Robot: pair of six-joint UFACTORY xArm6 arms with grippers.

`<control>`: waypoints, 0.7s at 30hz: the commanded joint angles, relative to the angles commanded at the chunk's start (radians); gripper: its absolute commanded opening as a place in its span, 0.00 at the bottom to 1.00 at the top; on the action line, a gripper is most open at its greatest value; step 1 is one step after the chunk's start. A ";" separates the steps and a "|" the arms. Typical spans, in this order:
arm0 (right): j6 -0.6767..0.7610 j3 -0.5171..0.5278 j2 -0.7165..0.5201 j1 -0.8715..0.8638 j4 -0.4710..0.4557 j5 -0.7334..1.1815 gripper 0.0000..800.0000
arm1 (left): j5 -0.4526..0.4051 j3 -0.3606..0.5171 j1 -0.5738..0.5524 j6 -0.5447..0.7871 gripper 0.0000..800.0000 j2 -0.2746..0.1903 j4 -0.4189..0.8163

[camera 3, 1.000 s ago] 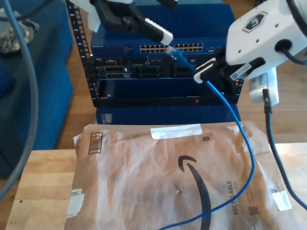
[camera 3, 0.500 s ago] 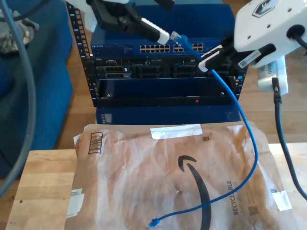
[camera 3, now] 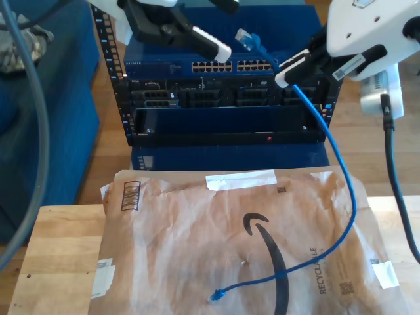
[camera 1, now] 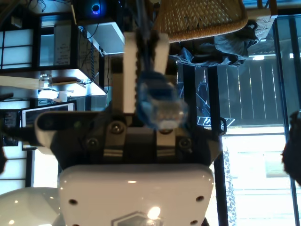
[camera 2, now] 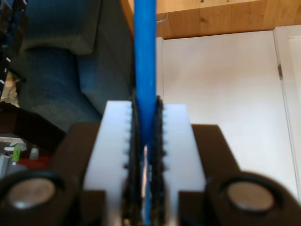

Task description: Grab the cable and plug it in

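One plug (camera 3: 244, 37) juts from my second gripper (camera 3: 283, 77), which is clamped on the cable (camera 3: 336, 154), and it aims at my nearby first gripper (camera 3: 223, 51). That one's jaws stand wide open.

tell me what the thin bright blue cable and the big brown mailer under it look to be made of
The thin bright blue cable looks like flexible plastic-jacketed wire: smooth, slightly glossy, hanging in a soft curve. Its translucent blue plug reads as clear moulded plastic. The big brown mailer looks like matte kraft paper, judging by its creases, printed black logo and white tape strip; any padding inside can't be seen.
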 joint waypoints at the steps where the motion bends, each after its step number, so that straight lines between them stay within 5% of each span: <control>1: 0.000 -0.005 0.000 0.000 0.003 0.000 0.00 | 0.000 0.002 0.000 0.005 1.00 0.000 0.000; 21: 0.000 -0.017 0.011 -0.005 0.025 0.014 0.00 | 0.000 0.009 -0.008 0.009 0.98 0.003 0.015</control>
